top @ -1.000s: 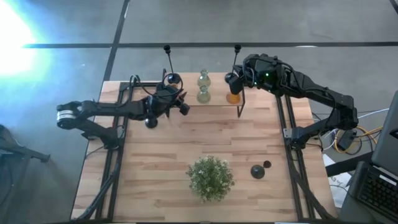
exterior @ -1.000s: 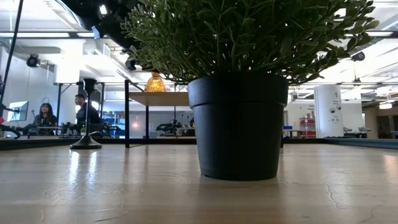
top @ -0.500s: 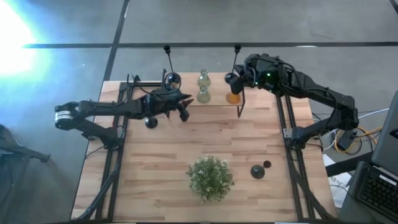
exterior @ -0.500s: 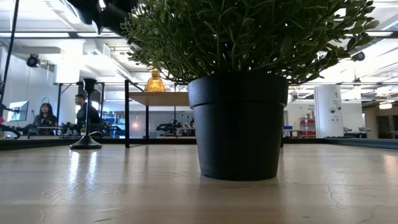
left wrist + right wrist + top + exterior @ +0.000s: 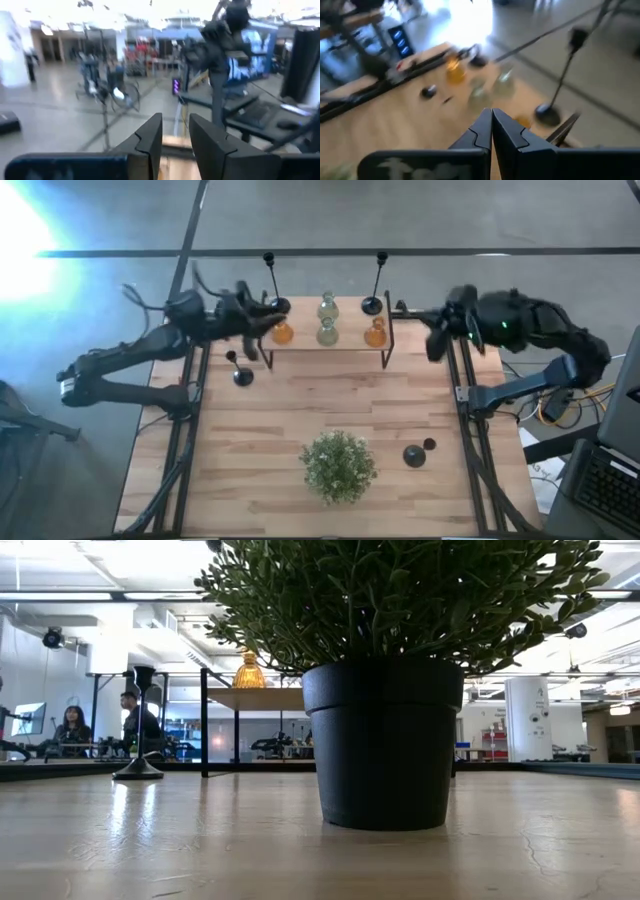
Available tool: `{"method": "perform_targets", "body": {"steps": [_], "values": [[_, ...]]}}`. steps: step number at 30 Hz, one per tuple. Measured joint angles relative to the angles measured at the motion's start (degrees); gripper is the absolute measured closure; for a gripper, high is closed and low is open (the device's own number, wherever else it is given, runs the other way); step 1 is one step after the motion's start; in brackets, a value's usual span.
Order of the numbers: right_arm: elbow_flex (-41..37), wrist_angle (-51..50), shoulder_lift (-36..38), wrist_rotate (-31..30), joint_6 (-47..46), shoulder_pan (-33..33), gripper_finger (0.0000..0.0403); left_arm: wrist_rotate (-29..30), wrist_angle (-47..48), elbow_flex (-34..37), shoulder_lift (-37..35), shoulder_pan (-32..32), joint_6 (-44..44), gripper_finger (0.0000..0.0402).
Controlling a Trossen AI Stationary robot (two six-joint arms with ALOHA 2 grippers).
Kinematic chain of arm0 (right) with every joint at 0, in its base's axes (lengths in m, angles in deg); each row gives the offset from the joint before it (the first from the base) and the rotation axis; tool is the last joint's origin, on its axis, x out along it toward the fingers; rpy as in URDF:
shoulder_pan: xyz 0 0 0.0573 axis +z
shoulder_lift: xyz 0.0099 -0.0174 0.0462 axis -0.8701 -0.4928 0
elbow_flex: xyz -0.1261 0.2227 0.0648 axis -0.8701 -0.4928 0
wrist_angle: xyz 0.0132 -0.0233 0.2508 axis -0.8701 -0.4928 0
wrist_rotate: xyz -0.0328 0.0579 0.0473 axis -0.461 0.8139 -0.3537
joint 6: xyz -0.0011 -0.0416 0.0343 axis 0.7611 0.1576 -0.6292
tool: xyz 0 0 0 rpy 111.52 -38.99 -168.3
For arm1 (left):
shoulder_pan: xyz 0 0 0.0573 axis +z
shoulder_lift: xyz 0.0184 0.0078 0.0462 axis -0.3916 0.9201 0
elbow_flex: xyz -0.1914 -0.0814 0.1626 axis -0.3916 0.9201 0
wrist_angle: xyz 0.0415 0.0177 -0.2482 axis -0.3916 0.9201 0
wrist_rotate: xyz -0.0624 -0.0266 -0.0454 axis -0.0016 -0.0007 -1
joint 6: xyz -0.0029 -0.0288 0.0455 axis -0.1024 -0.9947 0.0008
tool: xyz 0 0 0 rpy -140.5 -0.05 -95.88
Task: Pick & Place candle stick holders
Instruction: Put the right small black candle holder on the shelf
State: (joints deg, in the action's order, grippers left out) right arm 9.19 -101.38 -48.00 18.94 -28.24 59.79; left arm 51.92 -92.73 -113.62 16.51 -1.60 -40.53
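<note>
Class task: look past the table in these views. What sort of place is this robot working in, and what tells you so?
Probably an open lab or workshop. Beyond the table, people sit at desks under strip lights, and a keyboard lies beside the rig.

1. Tall black candle holders: two [image 5: 277, 306] [image 5: 371, 306], at 12 o'clock.
2. Short black candle holders: two, one at 9 o'clock [image 5: 240, 376], one at 5 o'clock [image 5: 414, 456].
3. Amber glass holders: two [image 5: 283, 333] [image 5: 375, 333].
4. Pale green glass holders: two [image 5: 327, 305] [image 5: 327, 332].
5. Potted plant [image 5: 339, 465]: one, at 6 o'clock.
</note>
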Motion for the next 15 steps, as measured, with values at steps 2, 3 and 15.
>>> {"method": "perform_targets", "body": {"steps": [2, 3, 15], "values": [[1.69, -5.61, -1.23, -2.62, -5.44, 6.92, 0.0394, 0.12, 0.51, -0.47, -1.67, 1.46, 0.79, 0.03], [2.59, -8.65, -2.09, -4.16, -8.47, 10.55, 0.0394, 0.4, 0.7, -0.61, -2.3, 2.19, 0.91, 0.03], [8.37, -29.26, -13.16, -13.04, -57.19, 42.12, 0.0394, 1.07, 1.16, -0.75, -4.89, 7.99, 1.0, 0.03]]}}
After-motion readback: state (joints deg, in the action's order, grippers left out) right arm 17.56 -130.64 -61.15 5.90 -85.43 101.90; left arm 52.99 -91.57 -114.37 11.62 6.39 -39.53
